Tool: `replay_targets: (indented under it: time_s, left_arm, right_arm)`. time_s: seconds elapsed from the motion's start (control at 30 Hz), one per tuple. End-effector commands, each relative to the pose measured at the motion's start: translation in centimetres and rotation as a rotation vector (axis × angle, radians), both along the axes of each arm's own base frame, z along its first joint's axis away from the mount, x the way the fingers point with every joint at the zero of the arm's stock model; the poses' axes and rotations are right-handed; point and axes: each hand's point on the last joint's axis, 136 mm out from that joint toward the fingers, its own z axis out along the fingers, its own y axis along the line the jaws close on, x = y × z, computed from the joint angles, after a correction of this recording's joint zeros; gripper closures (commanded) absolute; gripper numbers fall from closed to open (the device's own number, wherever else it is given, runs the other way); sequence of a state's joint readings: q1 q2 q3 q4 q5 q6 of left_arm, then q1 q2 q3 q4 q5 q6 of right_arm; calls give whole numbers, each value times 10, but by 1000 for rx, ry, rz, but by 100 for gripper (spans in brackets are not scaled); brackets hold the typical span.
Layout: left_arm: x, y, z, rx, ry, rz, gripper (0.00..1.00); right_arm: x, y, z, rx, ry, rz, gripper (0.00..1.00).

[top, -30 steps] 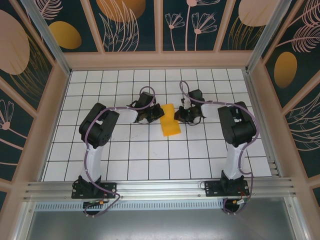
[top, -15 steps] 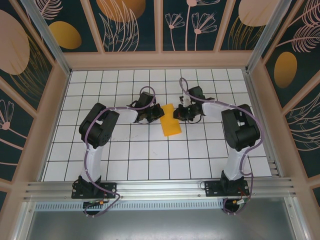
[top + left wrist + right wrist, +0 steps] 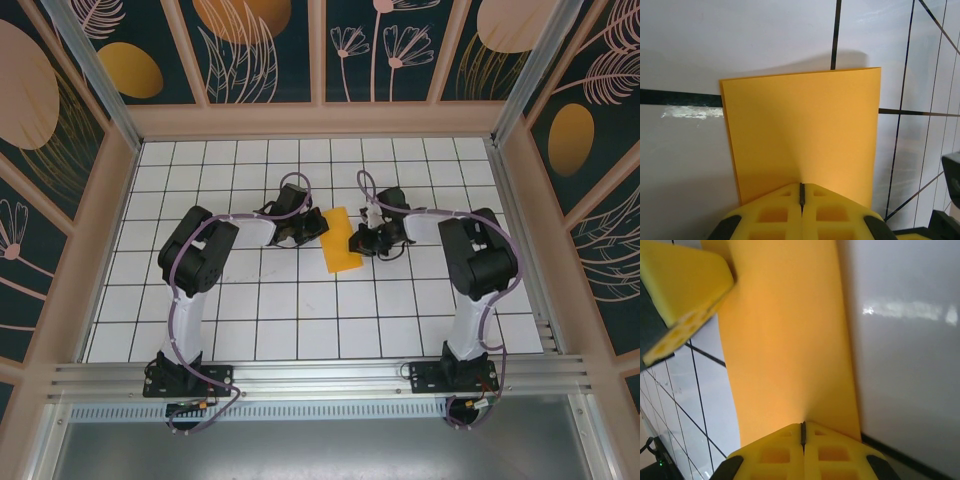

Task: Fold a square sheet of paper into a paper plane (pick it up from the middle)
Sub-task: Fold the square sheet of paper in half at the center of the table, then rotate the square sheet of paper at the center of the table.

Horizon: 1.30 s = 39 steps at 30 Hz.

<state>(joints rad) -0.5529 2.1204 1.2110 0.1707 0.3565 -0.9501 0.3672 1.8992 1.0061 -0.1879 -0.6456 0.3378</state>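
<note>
Locate the thin orange-yellow sheet of paper [image 3: 341, 254], at present a narrow rectangular form, on the white table surface ruled with black grid lines [image 3: 300, 310], near the middle of the grid and between the two arms. In the top view, note that the left gripper [image 3: 318, 229] meets the sheet's far left edge and the right gripper [image 3: 358, 241] meets its right edge, slightly nearer to you. In the left wrist view, confirm that the left gripper [image 3: 801, 187] has its yellow pads pressed together, leaving a thin dark seam, with the tips at the near edge of the sheet [image 3: 800, 125]; the sheet's far edge casts a shadow on the table. In the right wrist view, confirm that the right gripper [image 3: 803, 426] likewise has its pads pressed together against the sheet [image 3: 790, 340], with a yellow pad of the left gripper [image 3: 682, 285] at the upper left. The pads hide the contact, so whether either seam traps any paper cannot be determined.
</note>
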Motion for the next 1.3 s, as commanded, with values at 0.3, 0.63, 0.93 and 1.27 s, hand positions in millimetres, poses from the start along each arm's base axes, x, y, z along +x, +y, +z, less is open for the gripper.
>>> replay_targets:
  time_s: [0.3, 0.63, 0.93, 1.27]
  left_arm:
    - [-66, 70, -107, 355, 296, 41, 100]
    - [-50, 56, -89, 328, 224, -13, 100]
    - [13, 8, 44, 136, -59, -51, 72]
    - [6, 67, 82, 157, -114, 140, 63]
  right_arm:
    - [-69, -45, -26, -133, 163, -38, 100]
    - [-54, -49, -3, -123, 81, -87, 100]
    - [-7, -41, 41, -99, -88, -157, 84]
    - [-13, 5, 20, -105, -48, -61, 88]
